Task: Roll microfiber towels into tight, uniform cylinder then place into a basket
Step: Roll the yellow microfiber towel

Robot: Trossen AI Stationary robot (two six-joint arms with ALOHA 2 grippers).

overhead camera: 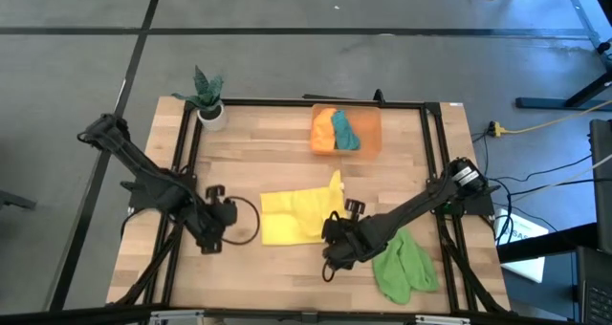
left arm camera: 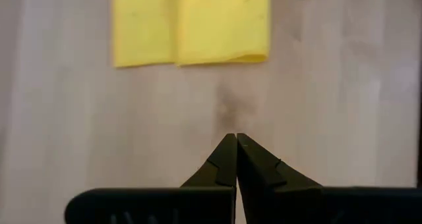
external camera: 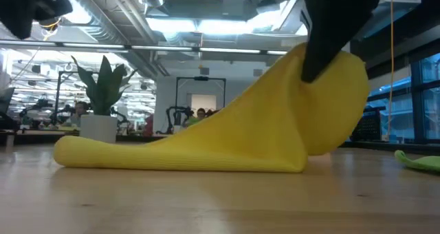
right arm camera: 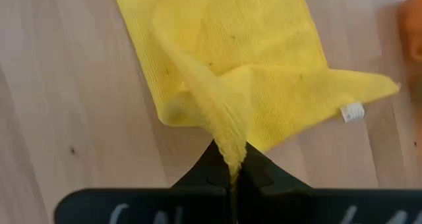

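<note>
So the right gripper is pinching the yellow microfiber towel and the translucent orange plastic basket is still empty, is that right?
Not quite. The right gripper is shut on the yellow microfiber towel, but the translucent orange plastic basket is not empty: the high view shows a rolled orange towel and a teal towel already in it.

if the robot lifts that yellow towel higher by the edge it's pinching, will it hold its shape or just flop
Probably flop. The yellow microfiber towel already drapes in a soft peak from the right gripper, shut on its edge, sagging down to the wooden table. It looks light, so it should lift easily. The loose part may drag and unfold. The left gripper is moving nearby, shut.
</note>
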